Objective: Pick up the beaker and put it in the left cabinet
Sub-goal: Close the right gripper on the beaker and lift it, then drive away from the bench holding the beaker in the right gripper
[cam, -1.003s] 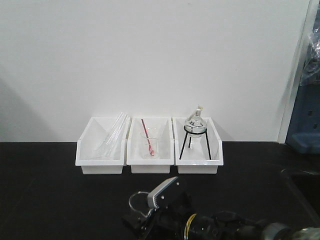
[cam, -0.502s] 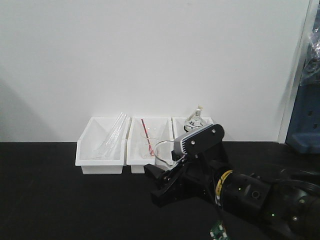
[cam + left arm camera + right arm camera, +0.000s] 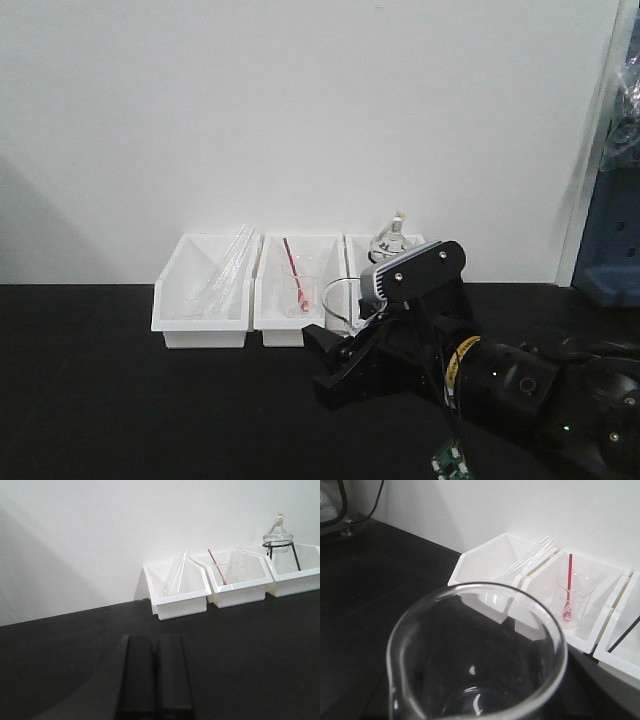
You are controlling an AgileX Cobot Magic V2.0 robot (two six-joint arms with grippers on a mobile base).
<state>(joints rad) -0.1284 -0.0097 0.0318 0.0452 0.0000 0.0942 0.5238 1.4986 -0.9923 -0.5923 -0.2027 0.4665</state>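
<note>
At the near left, the left gripper [image 3: 156,642] sits low over the black bench [image 3: 110,400]. Its two dark fingers lie side by side and touch, closed on nothing.

Three white bins stand in a row at the far side, against the white wall [image 3: 300,100].
- The left bin [image 3: 200,322] holds long clear glass tubes [image 3: 225,265] leaning against its far end.
- The middle bin [image 3: 288,330] holds a beaker with a red stick [image 3: 298,290], standing upright.
- The right bin [image 3: 300,577] holds a round flask [image 3: 277,530] on a black tripod [image 3: 295,555]. In the front view the right arm hides most of it.

Just right of the middle bin and nearer, the beaker [image 3: 475,665] is off the bench, carried by the right gripper [image 3: 335,350]. The gripper is clamped on it, but the pads are hidden in the wrist view. The beaker's mouth faces up and its long axis is near vertical. Its pouring lip points left in the right wrist view. It looks empty.
</note>
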